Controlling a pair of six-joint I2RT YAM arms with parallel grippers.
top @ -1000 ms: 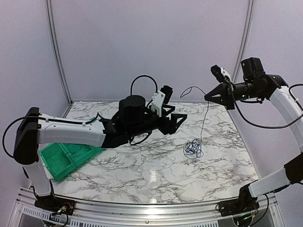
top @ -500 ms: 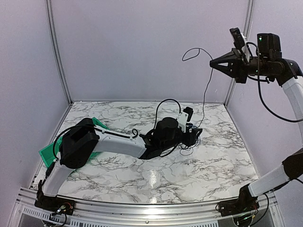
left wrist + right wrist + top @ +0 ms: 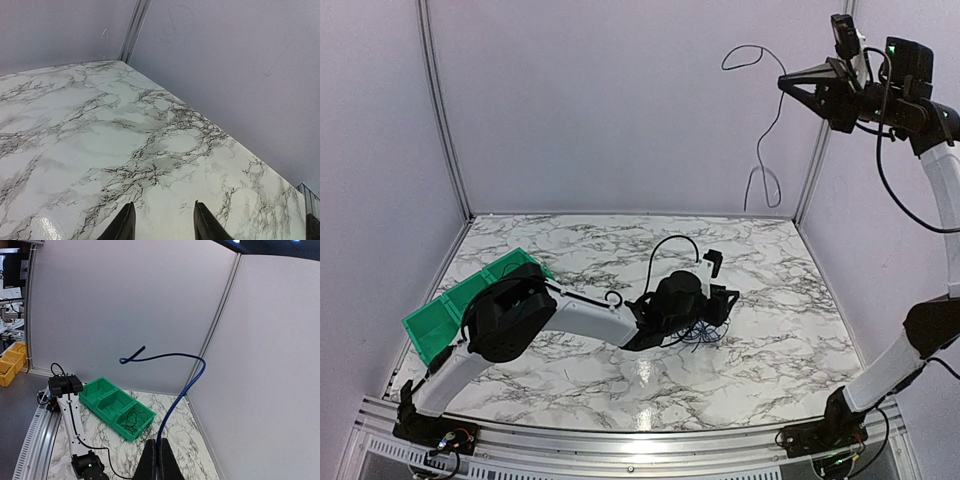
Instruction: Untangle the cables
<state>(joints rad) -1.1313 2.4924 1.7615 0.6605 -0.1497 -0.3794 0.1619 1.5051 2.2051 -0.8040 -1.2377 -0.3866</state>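
My right gripper [image 3: 788,82] is raised high at the upper right, shut on one thin blue cable [image 3: 186,389]. In the top view that cable [image 3: 769,130] loops above the gripper and hangs free, its lower end above the table's far edge. The remaining tangle of thin black and blue cables [image 3: 699,338] lies on the marble table [image 3: 790,330], just under my left gripper [image 3: 722,298], which sits low over it. In the left wrist view the left gripper [image 3: 162,227] is open, with only bare marble between the fingers; the tangle is out of that view.
A green three-compartment bin [image 3: 448,312] stands at the table's left edge; the right wrist view shows it [image 3: 117,407] with thin black cables in its nearest compartment. White walls and a metal corner post [image 3: 820,150] close the back and sides.
My right gripper rose up and to the right, pulling one cable out of the pile until it hangs free. My left arm swung right and lowered onto the remaining tangle.
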